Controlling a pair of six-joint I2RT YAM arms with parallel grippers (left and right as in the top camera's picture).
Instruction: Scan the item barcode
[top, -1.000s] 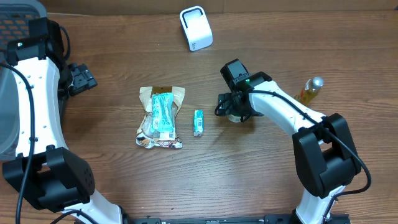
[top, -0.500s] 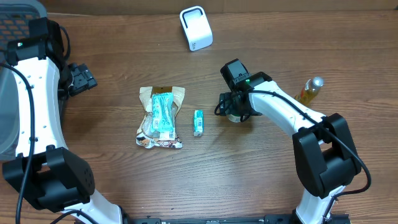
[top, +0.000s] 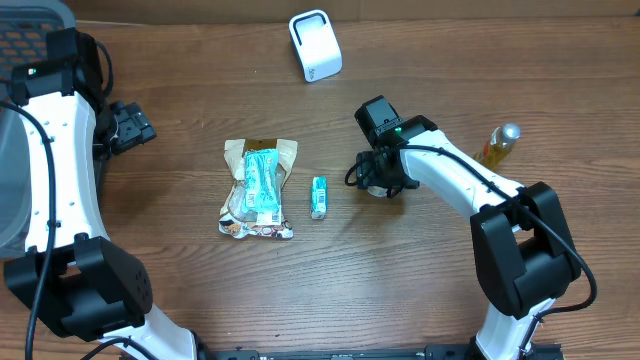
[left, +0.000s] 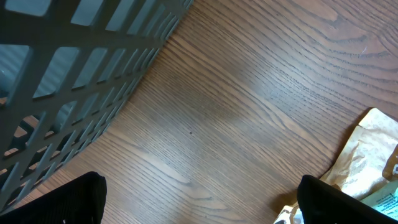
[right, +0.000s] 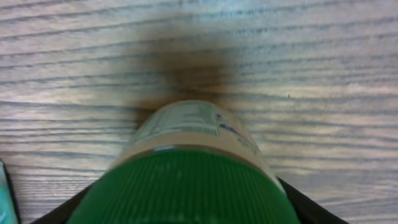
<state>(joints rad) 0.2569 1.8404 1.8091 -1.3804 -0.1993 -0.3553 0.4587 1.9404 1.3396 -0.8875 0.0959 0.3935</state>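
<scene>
A jar with a green ribbed cap (right: 193, 180) and a printed label stands on the wooden table, filling the right wrist view. My right gripper (right: 186, 214) straddles the cap, with a dark finger showing at each lower corner, close beside it. Whether the fingers touch the cap I cannot tell. In the overhead view the right gripper (top: 378, 182) covers the jar almost wholly. No barcode shows. The white scanner (top: 315, 45) stands at the back. My left gripper (left: 199, 208) hangs open over bare wood at the far left (top: 130, 125), holding nothing.
A snack bag (top: 258, 188) with a teal packet on top lies at the centre, and a small teal pack (top: 319, 197) is beside it. A yellow bottle (top: 498, 145) stands at the right. A grey basket (left: 74, 74) sits at the far left.
The right gripper's fingers have drawn in around the jar, which now shows less from overhead. The left arm has not moved.
</scene>
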